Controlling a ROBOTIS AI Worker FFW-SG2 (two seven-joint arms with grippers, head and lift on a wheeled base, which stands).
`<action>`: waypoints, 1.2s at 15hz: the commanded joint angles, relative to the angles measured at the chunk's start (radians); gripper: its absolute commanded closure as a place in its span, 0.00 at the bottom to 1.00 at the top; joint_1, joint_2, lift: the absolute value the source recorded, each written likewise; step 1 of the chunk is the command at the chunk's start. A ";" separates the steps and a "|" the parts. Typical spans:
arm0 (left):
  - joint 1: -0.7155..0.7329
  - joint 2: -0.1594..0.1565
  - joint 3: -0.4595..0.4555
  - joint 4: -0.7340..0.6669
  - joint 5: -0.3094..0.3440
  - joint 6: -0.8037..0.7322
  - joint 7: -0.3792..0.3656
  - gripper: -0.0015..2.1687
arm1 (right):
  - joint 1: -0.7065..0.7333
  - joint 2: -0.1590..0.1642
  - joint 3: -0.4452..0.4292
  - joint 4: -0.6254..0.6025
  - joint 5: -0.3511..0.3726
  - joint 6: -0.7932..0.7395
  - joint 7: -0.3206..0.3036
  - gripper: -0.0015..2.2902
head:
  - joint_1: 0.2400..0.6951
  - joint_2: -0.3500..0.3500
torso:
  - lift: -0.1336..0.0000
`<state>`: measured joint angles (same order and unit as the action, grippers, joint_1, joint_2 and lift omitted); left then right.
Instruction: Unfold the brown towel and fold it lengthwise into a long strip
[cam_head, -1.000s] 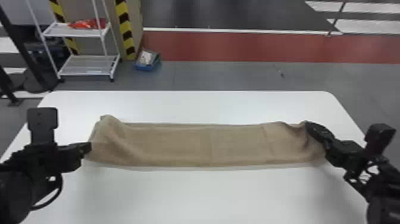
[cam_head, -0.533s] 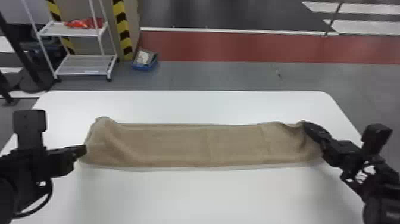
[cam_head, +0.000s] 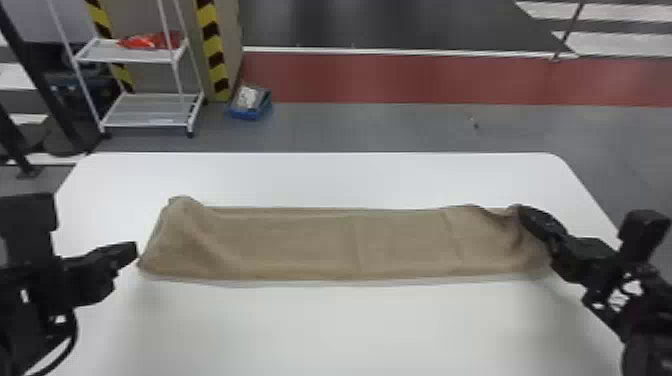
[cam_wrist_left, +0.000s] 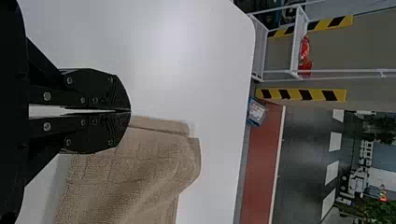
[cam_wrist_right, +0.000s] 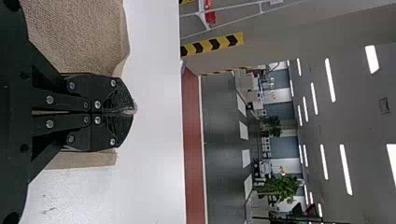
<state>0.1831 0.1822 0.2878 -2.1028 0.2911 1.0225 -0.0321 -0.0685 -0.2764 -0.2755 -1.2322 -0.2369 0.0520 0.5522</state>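
Note:
The brown towel (cam_head: 320, 245) lies as a long strip across the white table, rumpled at both ends. My left gripper (cam_head: 134, 249) is at its left end, fingertips beside the edge. In the left wrist view my left gripper (cam_wrist_left: 130, 111) is shut with no cloth visible between its tips, and the towel (cam_wrist_left: 135, 177) lies beneath and beside it. At the strip's right end, by the far corner, is my right gripper (cam_head: 521, 212). The right wrist view has my right gripper (cam_wrist_right: 132, 112) shut on a bit of the towel (cam_wrist_right: 79, 37), with cloth on either side.
The white table (cam_head: 340, 330) has bare surface in front of and behind the strip. Beyond it on the floor stand a white shelf rack (cam_head: 150, 110) and a blue box (cam_head: 250, 105).
The left gripper has shifted leftward to the towel's outer edge. The towel's left end looks slightly rearranged, while the right gripper remains at the right end.

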 joint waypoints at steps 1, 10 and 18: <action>-0.016 0.005 -0.016 0.032 -0.006 -0.032 -0.029 0.35 | 0.016 0.000 0.004 -0.015 -0.004 0.003 0.000 0.62 | 1.00 0.45 | 0.08; -0.060 0.028 -0.075 0.141 -0.062 -0.075 -0.085 0.45 | 0.035 -0.004 -0.013 -0.041 -0.010 0.018 0.005 0.62 | 1.00 0.42 | 0.08; -0.094 0.026 -0.125 0.153 -0.099 -0.054 -0.117 0.32 | 0.032 0.003 -0.008 -0.036 -0.009 0.015 0.002 0.62 | 1.00 0.39 | 0.08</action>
<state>0.0988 0.2097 0.1746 -1.9611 0.2100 0.9642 -0.1489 -0.0382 -0.2740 -0.2820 -1.2686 -0.2445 0.0676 0.5538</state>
